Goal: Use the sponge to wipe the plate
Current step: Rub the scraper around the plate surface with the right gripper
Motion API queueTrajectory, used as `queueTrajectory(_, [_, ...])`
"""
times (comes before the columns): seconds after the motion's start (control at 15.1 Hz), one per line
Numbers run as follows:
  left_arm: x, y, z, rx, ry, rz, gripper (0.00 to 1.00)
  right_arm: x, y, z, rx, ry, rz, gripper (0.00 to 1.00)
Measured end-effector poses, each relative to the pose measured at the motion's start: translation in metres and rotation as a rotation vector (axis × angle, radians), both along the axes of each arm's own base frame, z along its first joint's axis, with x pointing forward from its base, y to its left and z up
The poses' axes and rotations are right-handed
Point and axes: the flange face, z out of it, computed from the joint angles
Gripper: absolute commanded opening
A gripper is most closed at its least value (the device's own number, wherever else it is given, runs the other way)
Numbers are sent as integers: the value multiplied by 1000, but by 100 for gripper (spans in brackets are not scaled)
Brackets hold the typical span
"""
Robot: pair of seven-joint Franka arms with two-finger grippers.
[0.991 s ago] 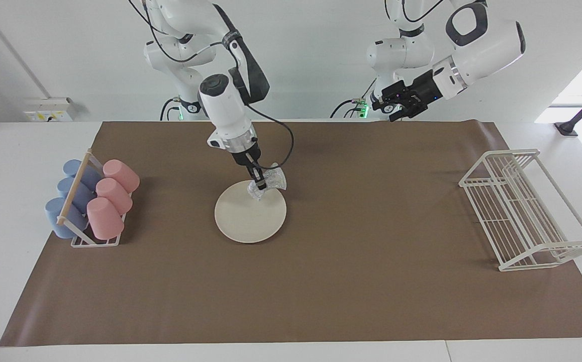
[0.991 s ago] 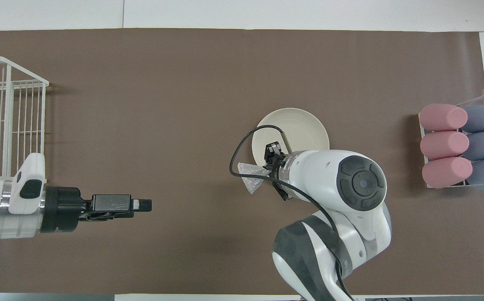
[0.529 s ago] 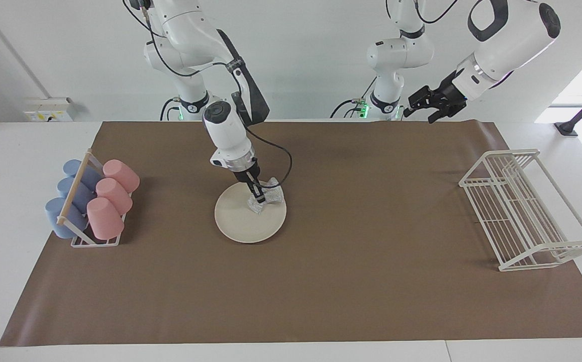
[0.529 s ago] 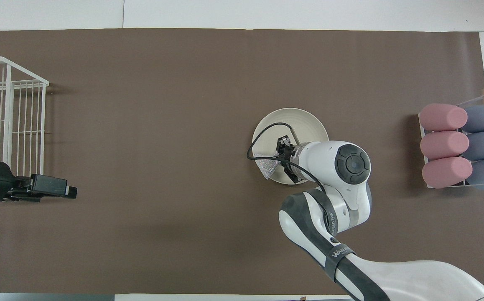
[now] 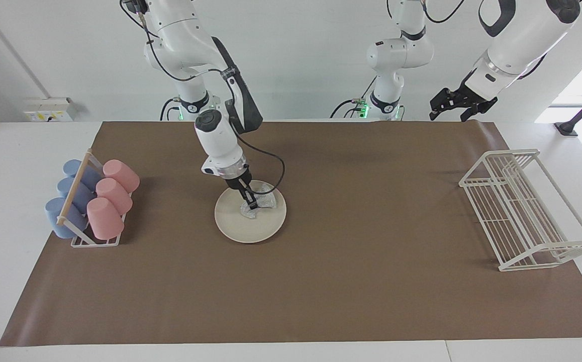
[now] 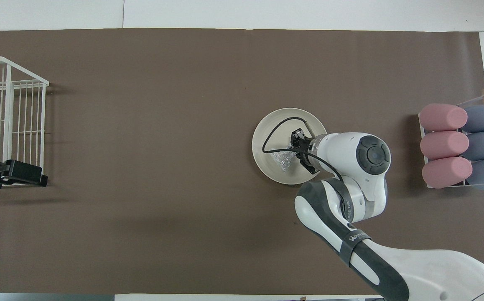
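The sponge (image 5: 257,203) lay crumpled on the plate (image 5: 240,226), on the half nearer the robots, pressed against its surface. The plate sat flat on the brown mat (image 5: 321,281), somewhat toward the right arm's end of the worktop (image 5: 14,151). The right tool (image 5: 252,205) pointed steeply down at the plate with its fingertips clamped together on the sponge, and a black cable (image 5: 276,173) looped from its wrist over the plate's rim.

Toward the right arm's end stood a rack (image 5: 77,241) holding pink cups (image 5: 111,197) and blue cups (image 5: 70,198) laid on their sides. At the left arm's end stood a white wire basket (image 5: 522,211), well apart from the plate.

The left tool (image 5: 456,109) was moving, raised over the left arm's end of the mat, near the basket, holding nothing, its fingers spread apart.
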Motion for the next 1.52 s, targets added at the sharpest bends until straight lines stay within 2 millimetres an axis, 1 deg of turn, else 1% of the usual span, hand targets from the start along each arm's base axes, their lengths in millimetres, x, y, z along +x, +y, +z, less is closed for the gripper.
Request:
queueTrajectory(0.13, [9,2,9,5,-5,0,100,-1,4,0,2,2,2,0])
queueTrajectory(0.26, [17,5,13,38,-16,-2,100,-6,18,0,16,10,-15,0])
queueTrajectory(0.33, [19,5,14,46,-19,-4,100,-9,31,0,34,15,-34,0])
queueTrajectory(0.46, [22,5,13,49,-18,-6,100,-21,63,-1,71,19,-69,0])
queueTrajectory(0.53, [24,2,12,51,-20,-11,100,-26,76,-2,81,21,-79,0])
queueTrajectory(0.59, [27,-1,13,56,-24,-15,100,-29,84,-3,86,21,-82,0])
queueTrajectory(0.66, [29,-4,14,59,-27,-10,100,-30,86,-3,88,21,-84,0])
queueTrajectory(0.79, [34,-4,16,62,-45,18,100,-28,80,-3,84,15,-73,0])
queueTrajectory(0.86, [36,-3,16,63,-55,34,100,-24,72,-3,78,4,-51,0])
queueTrajectory(0.93, [37,-2,17,65,-57,50,100,-18,60,-3,69,-10,-26,0])
queueTrajectory(1.12, [37,-4,17,68,-58,95,100,-1,10,-4,42,-45,18,0])
queueTrajectory(1.19, [37,-5,17,69,-59,100,100,2,2,-4,39,-48,16,0])
queueTrajectory(1.26, [37,-7,17,69,-59,102,100,2,1,-4,40,-47,13,0])
queueTrajectory(1.39, [37,-9,17,70,-59,104,100,0,8,-4,46,-40,-1,0])
queueTrajectory(1.52, [37,-9,17,69,-59,107,100,-6,28,-4,60,-24,-31,0])
